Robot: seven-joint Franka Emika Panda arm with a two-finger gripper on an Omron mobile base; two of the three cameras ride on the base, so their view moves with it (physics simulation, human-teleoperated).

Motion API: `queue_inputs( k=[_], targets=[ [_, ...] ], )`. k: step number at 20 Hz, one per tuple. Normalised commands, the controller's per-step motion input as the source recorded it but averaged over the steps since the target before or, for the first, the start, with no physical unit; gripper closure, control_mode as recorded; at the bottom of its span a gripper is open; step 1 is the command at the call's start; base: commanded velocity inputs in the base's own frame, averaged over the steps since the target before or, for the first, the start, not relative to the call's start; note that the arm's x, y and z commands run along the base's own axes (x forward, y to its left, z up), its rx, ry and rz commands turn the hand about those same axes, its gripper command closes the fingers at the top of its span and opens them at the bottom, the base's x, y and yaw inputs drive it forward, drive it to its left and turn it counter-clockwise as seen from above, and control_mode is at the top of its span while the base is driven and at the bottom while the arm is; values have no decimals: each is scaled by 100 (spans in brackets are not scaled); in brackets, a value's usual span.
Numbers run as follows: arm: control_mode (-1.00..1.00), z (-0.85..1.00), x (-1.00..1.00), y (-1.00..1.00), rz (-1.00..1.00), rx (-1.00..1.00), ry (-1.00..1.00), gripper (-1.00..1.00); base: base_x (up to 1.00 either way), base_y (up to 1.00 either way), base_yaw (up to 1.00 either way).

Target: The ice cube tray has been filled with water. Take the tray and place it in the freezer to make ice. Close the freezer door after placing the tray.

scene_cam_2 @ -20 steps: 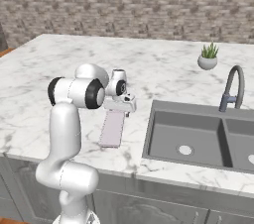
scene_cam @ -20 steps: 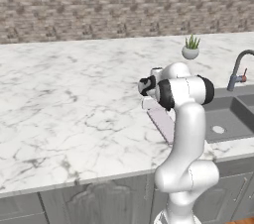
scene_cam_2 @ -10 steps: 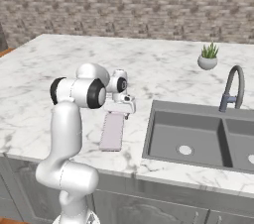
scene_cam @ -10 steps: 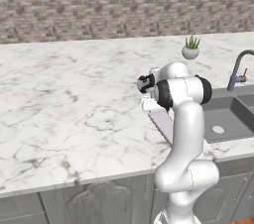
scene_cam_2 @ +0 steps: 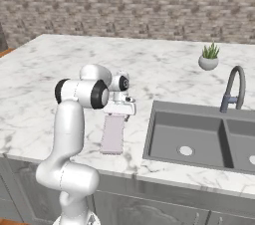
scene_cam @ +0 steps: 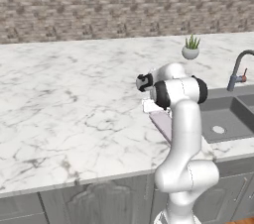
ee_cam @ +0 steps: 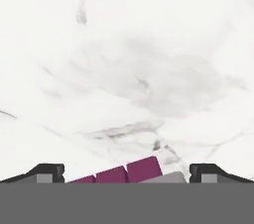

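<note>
The ice cube tray (scene_cam_2: pixel 112 137) is a thin pale lilac slab lying flat on the marble counter (scene_cam_2: pixel 55 64), just left of the sink. In the left base view the tray (scene_cam: pixel 161 124) shows beside the arm's upright link. My gripper (scene_cam_2: pixel 120 112) hangs over the tray's far end, pointing down, jaws wide open and holding that end. In the hand view the gripper (ee_cam: pixel 127 172) frames the tray's end (ee_cam: pixel 130 170), whose cells look dark magenta, with one dark fingertip (ee_cam: pixel 47 171) on each side. The freezer and its door are out of view.
A grey double sink (scene_cam_2: pixel 199 139) with a curved faucet (scene_cam_2: pixel 232 89) lies right of the tray. A small potted plant (scene_cam_2: pixel 209 58) stands near the stone back wall. The counter's front edge runs just below the tray's near end.
The hand has shifted only slightly above the tray's far end. Its jaws stay wide open and the tray has moved with the hand toward the counter's front edge.
</note>
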Motion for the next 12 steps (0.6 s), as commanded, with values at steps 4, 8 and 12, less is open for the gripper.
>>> queue_inputs(
  k=[4,8,12],
  targets=[
    [-100,-24,-52,0,0,0,17,-100,0,0,0],
    [-100,-23,-53,0,0,2,15,-100,0,0,0],
    [-100,-21,-52,-1,0,3,10,-100,0,0,0]
  ],
)
